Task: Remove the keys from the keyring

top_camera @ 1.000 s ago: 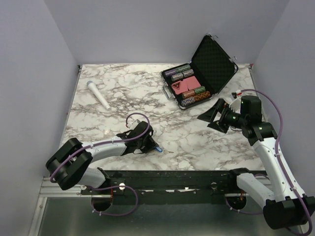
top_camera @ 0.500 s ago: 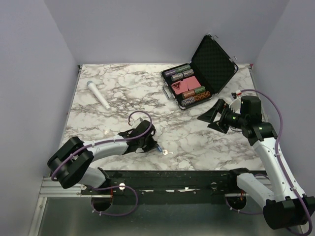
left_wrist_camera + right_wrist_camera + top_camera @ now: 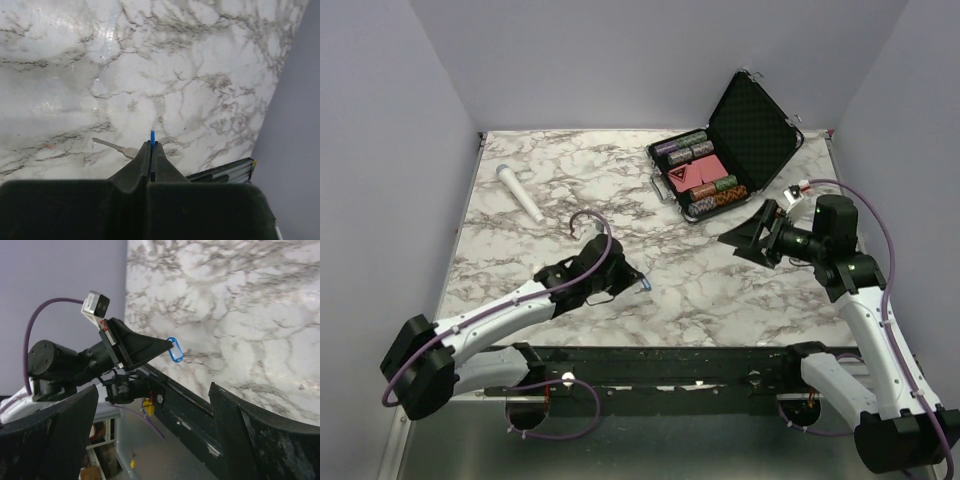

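left wrist: keyring (image 3: 152, 135) in pincer (image 3: 151, 146), near edge (image 3: 267, 107)

My left pincer (image 3: 151, 146) is matte black. The keyring (image 3: 152, 135) in it is bright blue. The key (image 3: 115, 146) is silvery grey. The table (image 3: 200, 60) is white marble with grey veins. My cable (image 3: 586, 215) is purple.

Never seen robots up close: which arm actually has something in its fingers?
The left arm's fingers are shut on the small blue key tag; the right arm's fingers are spread wide with nothing between them.
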You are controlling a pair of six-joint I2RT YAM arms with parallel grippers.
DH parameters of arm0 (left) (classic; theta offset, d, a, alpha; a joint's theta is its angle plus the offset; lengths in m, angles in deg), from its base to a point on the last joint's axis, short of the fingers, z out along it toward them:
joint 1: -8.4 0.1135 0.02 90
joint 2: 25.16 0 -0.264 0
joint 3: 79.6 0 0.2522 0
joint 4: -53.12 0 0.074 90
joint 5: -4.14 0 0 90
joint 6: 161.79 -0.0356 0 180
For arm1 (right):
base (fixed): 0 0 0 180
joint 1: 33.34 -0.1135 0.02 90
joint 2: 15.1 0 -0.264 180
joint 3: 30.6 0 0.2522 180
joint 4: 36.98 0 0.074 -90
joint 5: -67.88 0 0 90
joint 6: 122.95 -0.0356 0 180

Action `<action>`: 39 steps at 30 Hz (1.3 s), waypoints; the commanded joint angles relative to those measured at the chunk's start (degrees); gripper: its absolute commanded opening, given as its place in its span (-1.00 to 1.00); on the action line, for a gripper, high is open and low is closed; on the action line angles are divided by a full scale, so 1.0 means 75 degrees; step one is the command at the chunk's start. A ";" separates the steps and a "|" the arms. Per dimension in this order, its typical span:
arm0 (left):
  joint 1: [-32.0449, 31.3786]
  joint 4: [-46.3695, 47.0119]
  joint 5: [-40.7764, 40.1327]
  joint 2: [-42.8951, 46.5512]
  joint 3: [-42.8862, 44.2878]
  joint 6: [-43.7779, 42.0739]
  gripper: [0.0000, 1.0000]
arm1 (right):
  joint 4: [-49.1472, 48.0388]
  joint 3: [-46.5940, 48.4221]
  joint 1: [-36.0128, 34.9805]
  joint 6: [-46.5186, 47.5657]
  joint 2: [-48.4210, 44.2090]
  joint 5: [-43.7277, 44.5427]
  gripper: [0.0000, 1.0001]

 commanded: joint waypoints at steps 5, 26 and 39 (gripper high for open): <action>-0.0109 -0.1656 -0.0852 0.2032 0.1066 -0.0117 -1.00 | -0.3981 -0.0551 0.0002 -0.2278 -0.1034 -0.1969 1.00; -0.0214 -0.4012 -0.1872 0.3628 0.3505 0.0597 -1.00 | -0.3655 0.4475 -0.3463 -0.1004 0.3346 0.1287 0.90; -0.0214 -0.5197 -0.2611 0.4167 0.4162 0.1300 -1.00 | -1.0804 0.0585 -0.6090 -0.1941 0.3253 0.1640 0.75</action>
